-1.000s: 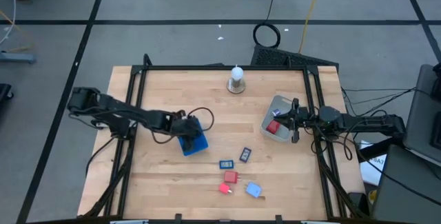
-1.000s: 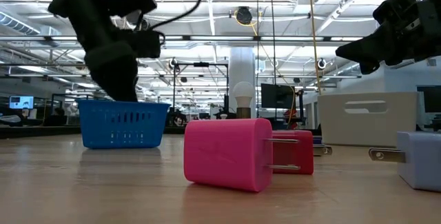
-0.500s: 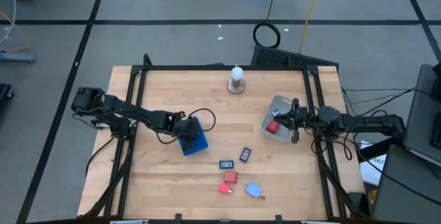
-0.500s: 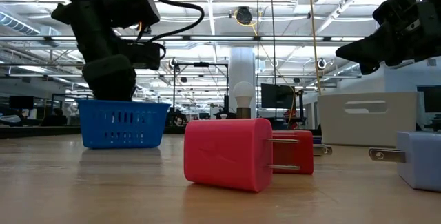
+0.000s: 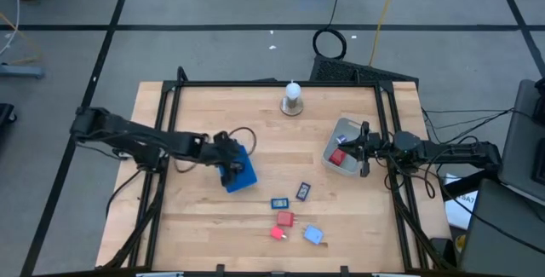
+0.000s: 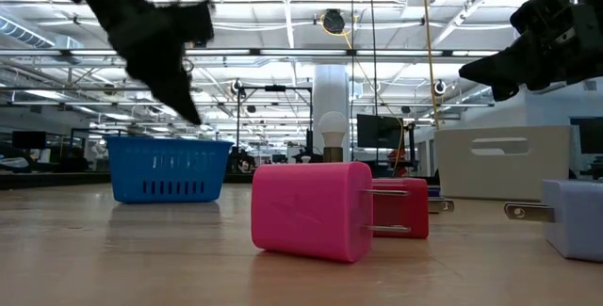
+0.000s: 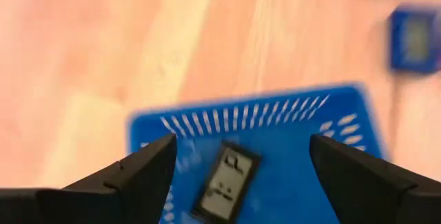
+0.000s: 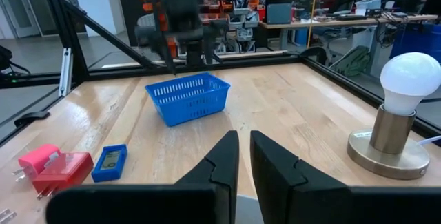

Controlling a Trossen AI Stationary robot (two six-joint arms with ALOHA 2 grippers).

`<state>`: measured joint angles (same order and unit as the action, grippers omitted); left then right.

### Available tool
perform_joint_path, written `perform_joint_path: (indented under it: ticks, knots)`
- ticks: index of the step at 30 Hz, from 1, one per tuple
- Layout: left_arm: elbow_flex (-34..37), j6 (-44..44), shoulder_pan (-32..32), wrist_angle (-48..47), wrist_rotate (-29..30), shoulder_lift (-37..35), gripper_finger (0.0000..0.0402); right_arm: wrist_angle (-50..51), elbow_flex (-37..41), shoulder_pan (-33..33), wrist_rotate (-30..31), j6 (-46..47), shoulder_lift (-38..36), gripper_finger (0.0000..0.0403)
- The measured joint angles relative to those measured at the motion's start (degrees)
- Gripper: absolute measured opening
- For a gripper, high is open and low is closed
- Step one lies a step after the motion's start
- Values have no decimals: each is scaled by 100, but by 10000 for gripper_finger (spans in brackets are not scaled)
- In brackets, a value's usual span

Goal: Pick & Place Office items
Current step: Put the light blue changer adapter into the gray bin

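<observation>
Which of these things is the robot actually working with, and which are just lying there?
Job: red blocks, light-blue block, dark blue rectangles, piece in the basket, grey bin, left gripper above the basket.
Lying about: bulb, cable coil.

Five small pieces lay loose on the wooden table's front half: a dark blue rectangle (image 5: 279, 202) flat beside a second dark rectangle (image 5: 303, 191), a red plug block (image 5: 284, 219) just below them, a pink-red plug block (image 5: 278, 233) on its side with its prongs level, and a light-blue block (image 5: 312, 235) close by. Another red block (image 5: 338, 158) sat in the grey container. A dark rectangle with a pale face (image 7: 224, 182) lay tilted on the blue basket's floor.
</observation>
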<state>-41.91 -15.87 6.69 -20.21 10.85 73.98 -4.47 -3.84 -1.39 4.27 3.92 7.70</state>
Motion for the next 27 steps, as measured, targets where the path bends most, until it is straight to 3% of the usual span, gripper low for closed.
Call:
perform_joint_path:
  ticks: [5,9,15,19,27]
  knots:
    - [53,455,402,531,1099,-1197,292,26,-1,0,-4,-8,7,31]
    - [276,827,720,717,1488,-2117,240,65,-1,0,-6,-8,11,31]
    - [1035,408,888,816,2099,-3312,116,81,-1,-2,-10,-8,11,34]
    - [1838,489,887,1815,1867,-3955,23,84,-1,0,-10,-8,10,34]
    - [2592,676,877,2175,1765,-4719,4,90,-1,-2,-10,-6,11,34]
